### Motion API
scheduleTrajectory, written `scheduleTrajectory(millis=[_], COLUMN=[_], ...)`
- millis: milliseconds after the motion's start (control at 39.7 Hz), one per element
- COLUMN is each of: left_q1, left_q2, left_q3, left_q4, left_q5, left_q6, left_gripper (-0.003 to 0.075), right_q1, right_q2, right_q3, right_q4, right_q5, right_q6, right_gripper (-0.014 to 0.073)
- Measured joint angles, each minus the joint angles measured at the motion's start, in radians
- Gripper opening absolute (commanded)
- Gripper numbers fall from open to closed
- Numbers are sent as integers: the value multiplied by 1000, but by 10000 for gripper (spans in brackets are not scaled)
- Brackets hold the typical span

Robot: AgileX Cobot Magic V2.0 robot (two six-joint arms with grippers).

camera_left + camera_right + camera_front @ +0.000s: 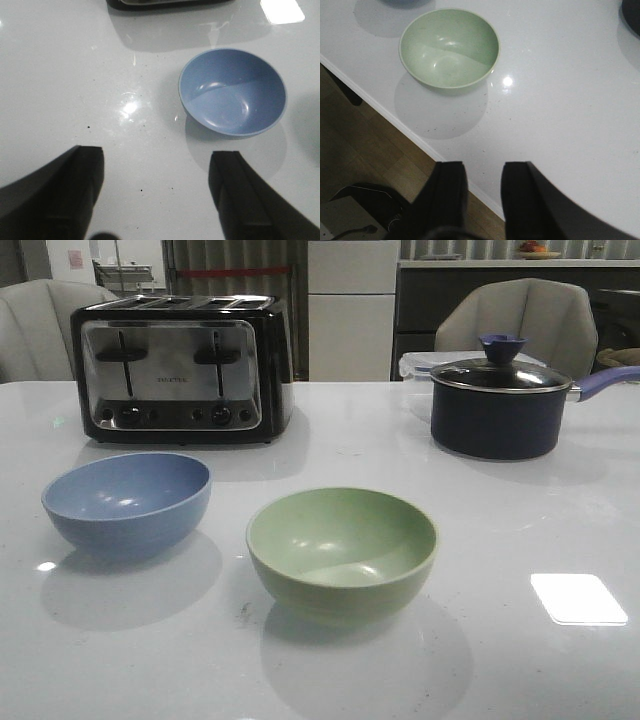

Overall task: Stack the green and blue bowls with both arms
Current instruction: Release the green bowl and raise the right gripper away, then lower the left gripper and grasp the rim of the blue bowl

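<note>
The dusty blue bowl (127,502) stands upright on the white table at front left. The sage green bowl (341,550) stands upright to its right, nearer the front edge, apart from it. Both are empty. Neither arm shows in the front view. In the left wrist view my left gripper (157,167) is wide open and empty above the table, short of the blue bowl (233,92). In the right wrist view my right gripper (484,172) is empty with a narrow gap between its fingers, over the table's front edge, short of the green bowl (449,47).
A chrome and black toaster (180,370) stands at the back left, behind the blue bowl. A dark lidded saucepan (497,405) with a blue handle stands at the back right. The table's front edge (395,120) and wooden floor show under the right gripper.
</note>
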Motion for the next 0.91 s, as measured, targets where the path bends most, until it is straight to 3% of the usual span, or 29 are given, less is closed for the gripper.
scheduleTrajectory(millis=[554,906], left_q1=[-4,-4], left_q2=[596,832], left_q3=[-287,-403], left_q4=[-72,-93], left_q5=[-10,-22], left_q6=[0,0], left_gripper=[602,601], right_q1=[0,0], right_q2=[0,0], right_q3=[0,0], right_q4=[0,0], right_q5=[4,5], right_q6=[0,0], right_gripper=[329,329])
